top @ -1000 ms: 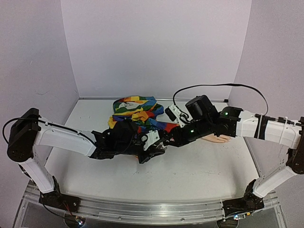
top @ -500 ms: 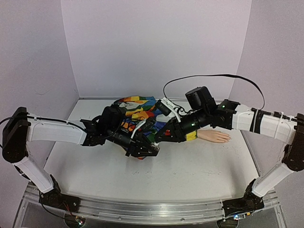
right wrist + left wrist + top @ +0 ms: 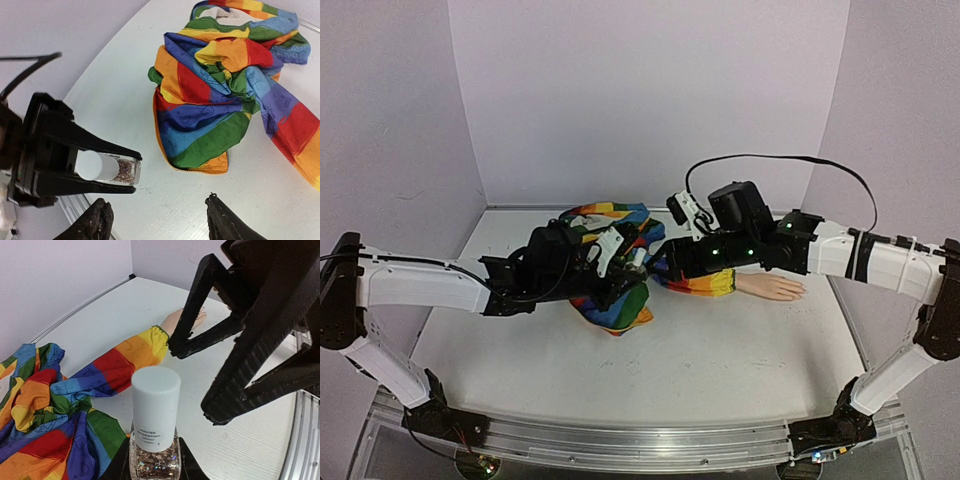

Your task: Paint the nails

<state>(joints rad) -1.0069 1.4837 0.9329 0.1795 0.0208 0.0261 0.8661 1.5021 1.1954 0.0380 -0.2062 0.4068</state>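
**Polish bottle clamped, cap on, nails off to 3 o'clock**

Pale lilac walls close in a white worktop [image 3: 720, 370]. Near its middle the left gripper [image 3: 154, 462] is clamped on the glass base of a glitter polish bottle [image 3: 155, 435], and the white cap [image 3: 155, 390] is on. The right gripper [image 3: 157, 200] has its jaws apart and holds nothing. It is just beside the cap, which lies at about 9 o'clock from it in the top view.

The mannequin hand [image 3: 772, 288] lies flat at 3 o'clock from both grippers, at the end of the rainbow sleeve [image 3: 705, 283]. Its long axis runs from 9 to 3, with the nails [image 3: 800, 292] at the 3 o'clock end; they are too small to see clearly. The right arm is nearer to them, but its gripper is turned away. I think the cap must come off first.
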